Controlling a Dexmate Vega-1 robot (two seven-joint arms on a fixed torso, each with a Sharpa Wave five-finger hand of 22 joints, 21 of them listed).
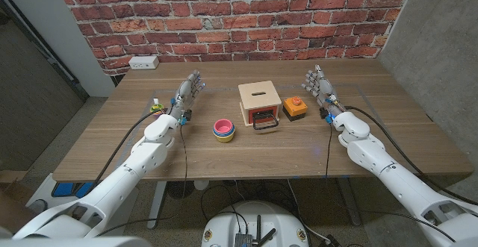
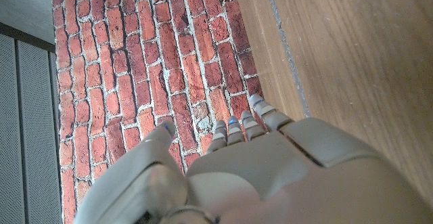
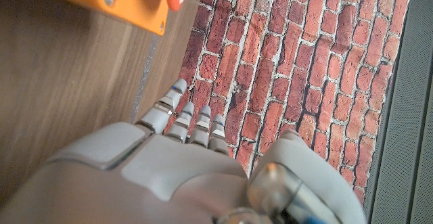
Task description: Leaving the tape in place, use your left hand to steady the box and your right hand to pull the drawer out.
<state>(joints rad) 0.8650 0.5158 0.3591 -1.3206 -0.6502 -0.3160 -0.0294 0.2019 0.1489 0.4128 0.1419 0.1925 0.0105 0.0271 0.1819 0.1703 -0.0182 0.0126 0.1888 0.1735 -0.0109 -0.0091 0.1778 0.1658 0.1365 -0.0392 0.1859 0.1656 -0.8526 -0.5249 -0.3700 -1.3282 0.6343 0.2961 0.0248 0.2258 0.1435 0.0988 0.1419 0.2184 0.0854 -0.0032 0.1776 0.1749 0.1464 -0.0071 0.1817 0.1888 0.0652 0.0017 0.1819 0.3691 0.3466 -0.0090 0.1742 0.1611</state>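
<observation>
Left hand (image 1: pixel 188 92) centre-left of frame, right hand (image 1: pixel 320 84) centre-right: both spread, holding nothing, flanking the wooden box (image 1: pixel 259 101) at frame centre, likely staged for the reach. Drawer (image 1: pixel 262 118) closed, handle facing the robot; orange button box (image 1: pixel 295 108) just right.

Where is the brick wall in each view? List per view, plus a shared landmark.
Head view: brick wall along the top, behind the table.
Left wrist view: beyond the left hand, bordering the table.
Right wrist view: beyond the right hand, bordering the table.
Shared landmark: table edge against the wall.
</observation>
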